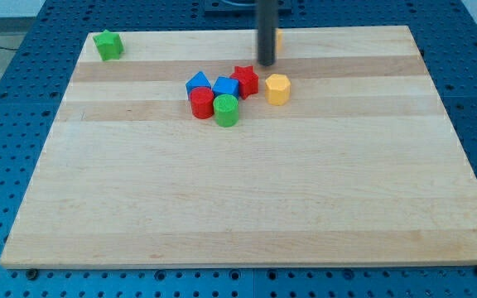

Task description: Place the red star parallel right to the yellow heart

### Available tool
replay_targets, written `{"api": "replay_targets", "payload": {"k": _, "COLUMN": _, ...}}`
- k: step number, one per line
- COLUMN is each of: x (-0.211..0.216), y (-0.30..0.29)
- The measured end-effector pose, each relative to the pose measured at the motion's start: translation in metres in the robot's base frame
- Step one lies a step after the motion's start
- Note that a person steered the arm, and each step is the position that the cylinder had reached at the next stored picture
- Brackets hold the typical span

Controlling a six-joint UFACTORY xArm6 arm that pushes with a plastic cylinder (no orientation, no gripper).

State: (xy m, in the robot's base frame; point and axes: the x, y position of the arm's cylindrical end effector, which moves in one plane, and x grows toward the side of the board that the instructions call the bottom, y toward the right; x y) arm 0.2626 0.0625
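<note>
The red star (pixel 246 80) lies near the board's top middle, at the right end of a tight cluster of blocks. My tip (pixel 267 63) stands just up and to the right of the red star, a small gap away, and just behind a yellow hexagonal block (pixel 277 88). A yellow block (pixel 277 37), probably the yellow heart, is mostly hidden behind the rod near the board's top edge; its shape cannot be made out.
The cluster also holds a blue triangular block (pixel 197 81), a blue block (pixel 225 86), a red round block (pixel 201 103) and a green cylinder (pixel 226 109). A green star (pixel 108 45) sits at the wooden board's (pixel 247 207) top left corner.
</note>
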Motion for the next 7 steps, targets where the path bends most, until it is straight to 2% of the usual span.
{"api": "replay_targets", "payload": {"k": 1, "x": -0.017, "y": 0.044}}
{"api": "replay_targets", "payload": {"k": 4, "x": -0.028, "y": -0.045}}
{"api": "replay_targets", "payload": {"k": 5, "x": -0.043, "y": -0.009}}
{"api": "replay_targets", "payload": {"k": 6, "x": -0.045, "y": -0.004}}
{"api": "replay_targets", "payload": {"k": 7, "x": -0.033, "y": -0.042}}
